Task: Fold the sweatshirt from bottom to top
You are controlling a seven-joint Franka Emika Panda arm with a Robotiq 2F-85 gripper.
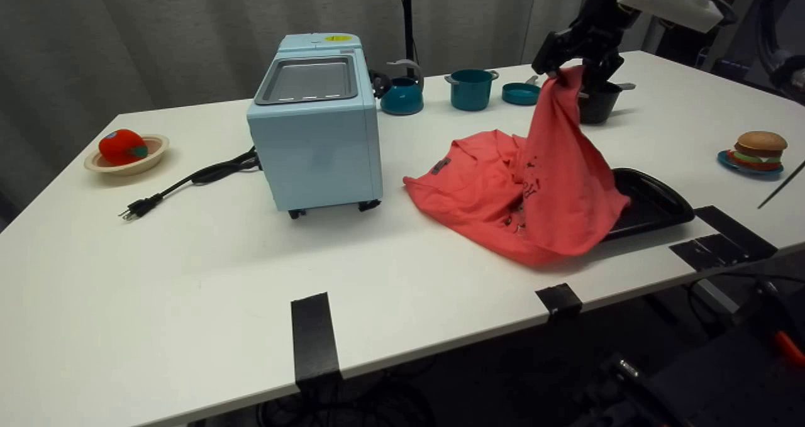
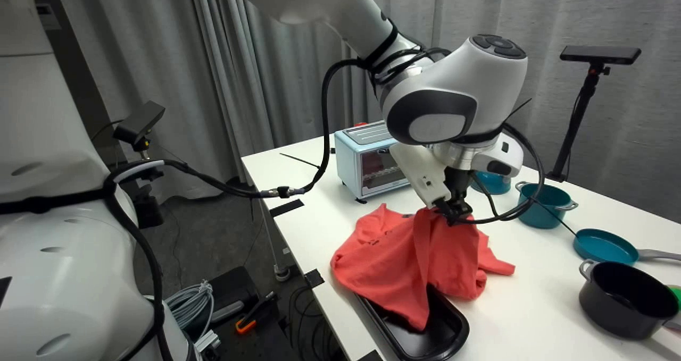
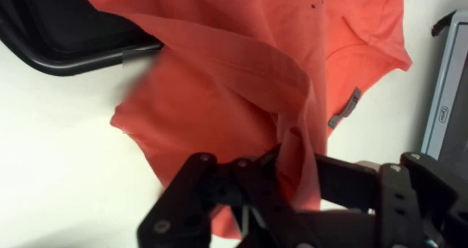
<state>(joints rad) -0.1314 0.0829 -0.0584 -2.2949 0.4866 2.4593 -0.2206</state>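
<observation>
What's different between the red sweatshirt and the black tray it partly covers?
The sweatshirt is coral-red, the tray black. The sweatshirt is wrinkled cloth; the tray looks smooth and stiff. The hand holds part of the sweatshirt up; the tray lies flat. Both touch the white table.

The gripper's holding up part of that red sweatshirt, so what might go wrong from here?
The sweatshirt hangs partly over the black tray, so it may snag there or drag the tray along. The gripper pinches only a narrow bunch of fabric, so the sweatshirt might slip out or fold crookedly.
</observation>
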